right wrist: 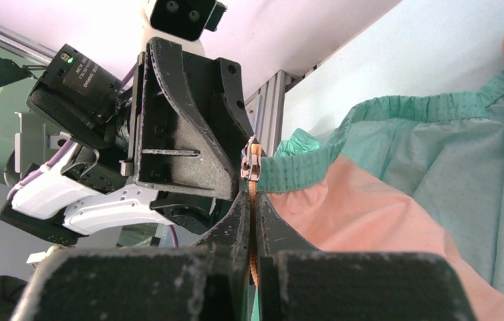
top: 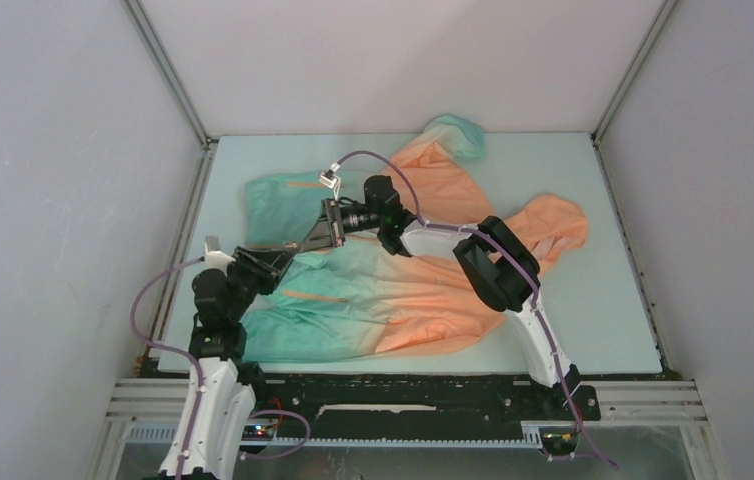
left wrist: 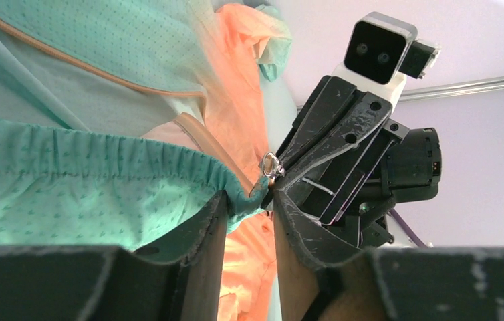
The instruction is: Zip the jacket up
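The jacket [top: 423, 290] lies flat on the table, teal hem to the left and orange hood to the right. My two grippers meet at the hem's front corner. My left gripper [top: 288, 255] is closing on the bunched teal hem corner [left wrist: 239, 197], with a gap left between its fingers [left wrist: 199, 234]. My right gripper [top: 311, 240] is shut on the orange zip tape [right wrist: 254, 200]. The silver zip slider [right wrist: 253, 164] sits just above its fingertips, against the left gripper. It also shows in the left wrist view [left wrist: 271, 165]. The hem band [right wrist: 396, 110] curves loosely from there.
The pale table top [top: 613, 300] is walled by grey panels on three sides. A metal frame post [top: 168, 85] stands at the back left corner. One sleeve [top: 453, 135] lies toward the back wall. The right arm's links [top: 493, 265] hang over the jacket.
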